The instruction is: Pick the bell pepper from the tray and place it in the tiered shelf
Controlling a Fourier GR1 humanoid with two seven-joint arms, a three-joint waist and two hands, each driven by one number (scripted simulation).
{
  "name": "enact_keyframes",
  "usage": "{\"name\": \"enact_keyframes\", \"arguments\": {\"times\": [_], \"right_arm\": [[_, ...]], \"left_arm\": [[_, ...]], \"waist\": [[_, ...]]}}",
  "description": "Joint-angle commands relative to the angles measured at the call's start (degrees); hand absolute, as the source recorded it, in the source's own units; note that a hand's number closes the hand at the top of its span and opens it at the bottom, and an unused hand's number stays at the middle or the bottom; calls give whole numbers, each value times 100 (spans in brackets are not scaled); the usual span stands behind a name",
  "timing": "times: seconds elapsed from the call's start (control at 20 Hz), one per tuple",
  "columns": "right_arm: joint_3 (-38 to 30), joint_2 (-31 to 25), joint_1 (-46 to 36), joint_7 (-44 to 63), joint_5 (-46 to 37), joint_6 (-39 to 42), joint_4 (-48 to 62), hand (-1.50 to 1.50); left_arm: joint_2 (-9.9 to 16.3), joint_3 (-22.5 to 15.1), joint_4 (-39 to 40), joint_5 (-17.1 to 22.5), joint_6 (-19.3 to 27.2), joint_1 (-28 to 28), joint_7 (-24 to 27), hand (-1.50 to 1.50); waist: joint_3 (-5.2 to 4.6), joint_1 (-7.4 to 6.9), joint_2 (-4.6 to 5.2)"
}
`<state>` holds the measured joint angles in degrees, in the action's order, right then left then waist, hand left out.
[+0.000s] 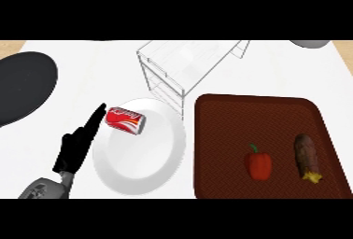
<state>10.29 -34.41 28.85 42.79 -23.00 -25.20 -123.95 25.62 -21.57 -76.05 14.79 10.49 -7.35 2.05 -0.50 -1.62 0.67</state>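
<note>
The black left hand (76,144) rests with straight fingers near the table's front-left edge, holding nothing. The red bell pepper (259,164) lies in the brown rectangular tray (221,116), apart from the clear wire tiered shelf (180,63).

White Coca-Cola lettering on red can (124,120)

Red bell pepper (259,164) with short green stem, lying on the dark brown tray (214,116), stem pointing away toward tray's far edge, sitting in the tray's near middle part. Tray is rectangular with raised rim, textured floor. Tiered shelf (180,65), thin clear wire frame, stands upright just past the tray's far left corner, nothing visible on its tiers.
</note>
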Motion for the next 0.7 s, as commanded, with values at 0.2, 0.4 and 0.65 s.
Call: {"name": "enact_keyframes", "arguments": {"times": [0.2, 0.4, 0.65], "right_arm": [[182, -952, -567, 2759, -1334, 1575, -8, -150], [676, -555, -1668, 3671, -1463, 2274, 25, -150], [1044, 222, -2539, 4115, -1368, 2666, 677, -150]], "left_arm": [[-97, -255, -33, -137, -70, 37, -158, 0], [-214, -223, 5, -135, -53, -284, -397, 0], [-340, -263, 95, -220, 14, -184, -299, 0]], "waist": [[-14, -304, 66], [13, -330, 64], [19, -294, 50]]}}
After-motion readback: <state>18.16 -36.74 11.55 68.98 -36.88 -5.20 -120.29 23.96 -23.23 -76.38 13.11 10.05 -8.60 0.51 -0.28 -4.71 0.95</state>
